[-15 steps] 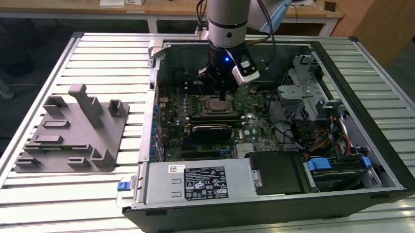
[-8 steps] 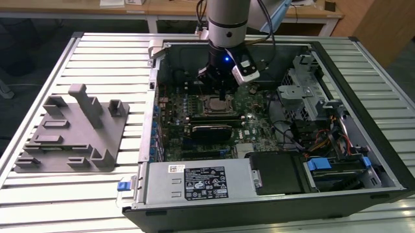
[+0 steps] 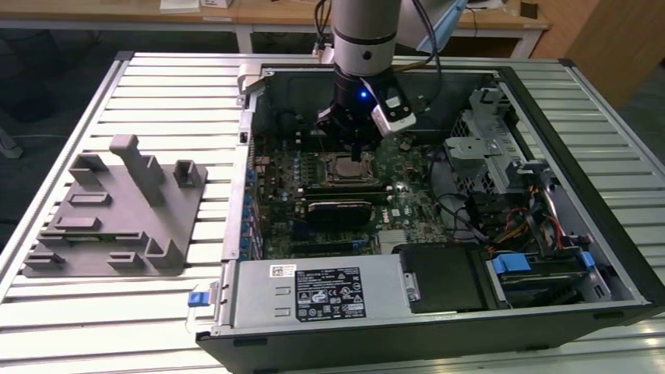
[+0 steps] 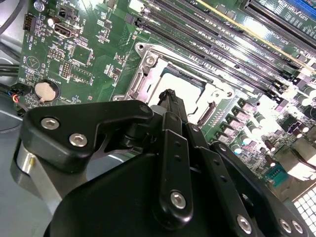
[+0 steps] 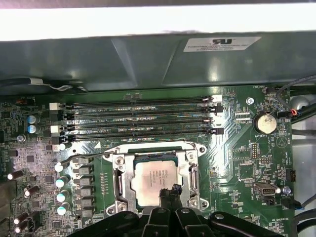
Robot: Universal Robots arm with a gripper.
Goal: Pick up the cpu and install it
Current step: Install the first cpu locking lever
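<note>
The cpu (image 5: 152, 177), a silver-grey square chip, lies flat in the metal socket frame (image 5: 120, 183) on the green motherboard (image 5: 247, 168). In the second wrist view the cpu (image 4: 183, 90) shows just past my black fingers (image 4: 169, 101). My gripper (image 5: 170, 191) hangs directly over the chip's edge, its fingertips pressed together with nothing between them; I cannot tell whether they touch the chip. In the exterior view the gripper (image 3: 357, 156) points straight down at the cpu (image 3: 348, 167) inside the open computer case (image 3: 249, 101).
Several memory slots (image 5: 143, 118) run beside the socket, with capacitors (image 5: 63, 182) along one side. A black heatsink block (image 3: 338, 209) sits near the socket. A grey fixture tray (image 3: 114, 218) lies on the slatted table at the exterior view's left. Drive cage and cables (image 3: 499, 171) fill the case's other side.
</note>
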